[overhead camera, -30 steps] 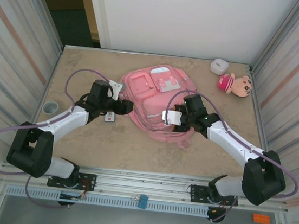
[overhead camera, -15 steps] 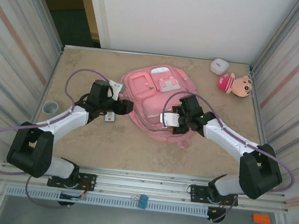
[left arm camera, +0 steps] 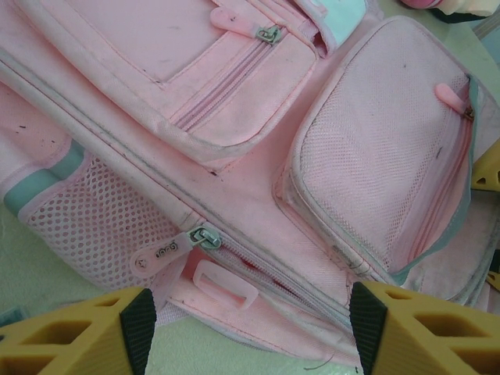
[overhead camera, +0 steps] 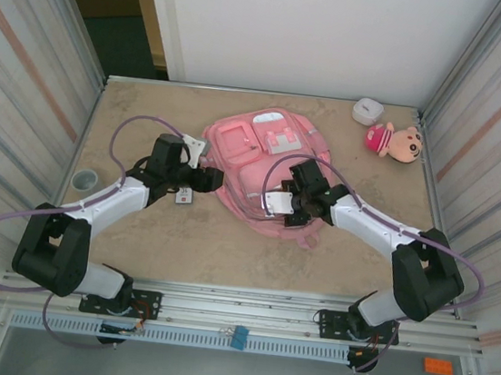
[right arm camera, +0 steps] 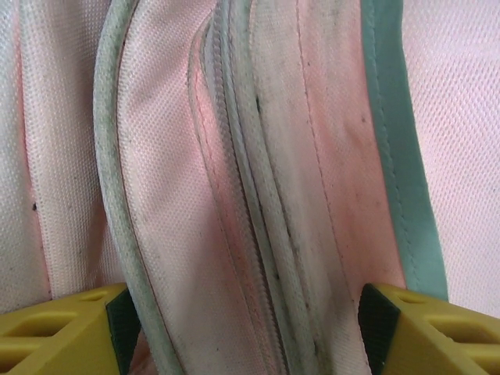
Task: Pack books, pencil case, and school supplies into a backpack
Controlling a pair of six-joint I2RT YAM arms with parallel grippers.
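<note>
Checking in from the remote desk. The pink backpack (overhead camera: 259,157) lies flat on the table (overhead camera: 136,228), about dead centre of the top view, front pockets facing up. The left gripper (overhead camera: 209,180) sits right at the bag's left edge. On its wrist cam the jaws are spread wide at the bottom corners with nothing pinched, and the zip pull (left arm camera: 205,237) and mesh side pocket (left arm camera: 101,226) sit just above them.

The right gripper (overhead camera: 287,203) is down on the lower right part of the bag. Its cam is nose-to-fabric: a zipper seam and teal trim (right arm camera: 398,156) run top to bottom. Its yellow fingers (right arm camera: 78,328) are apart at the bottom corners, straddling the folds, so I'd call it open too.

A plush doll (overhead camera: 393,140) lies in the upper right of the top view, well away from the bag.
</note>
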